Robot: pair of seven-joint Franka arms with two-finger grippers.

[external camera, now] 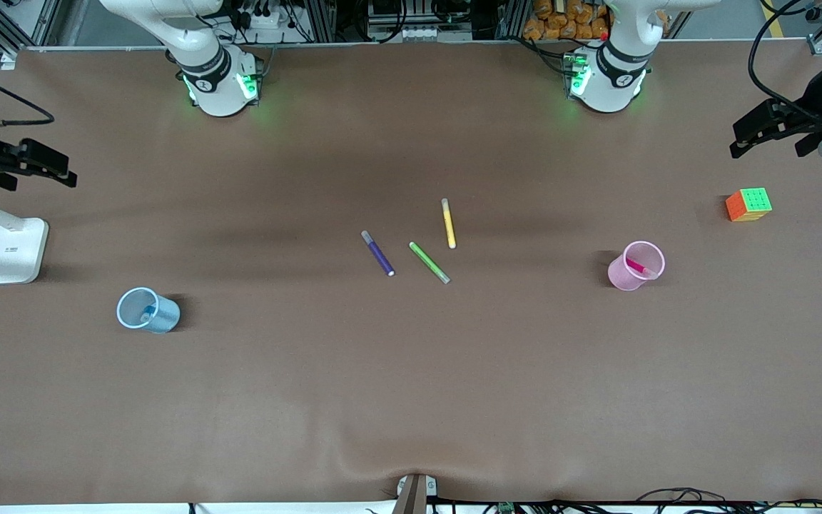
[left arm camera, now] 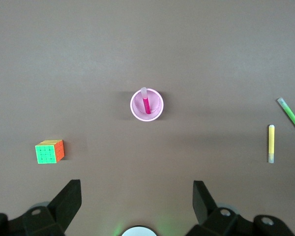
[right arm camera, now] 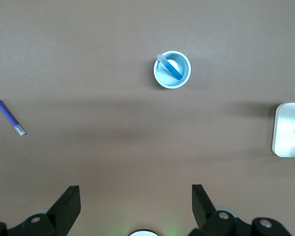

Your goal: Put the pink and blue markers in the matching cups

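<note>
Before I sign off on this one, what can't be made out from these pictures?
- Front view: the blue marker shows only as a tip, sunk in the blue cup.
- Front view: the pink cup covers most of the pink marker.
- Wrist views: the left gripper and right gripper, both open, are cut off by the frame edge.

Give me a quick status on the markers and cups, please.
Left gripper and right gripper open, empty, waiting at the table ends. Pink marker in pink cup, blue marker in blue cup. Nothing blocking.
</note>
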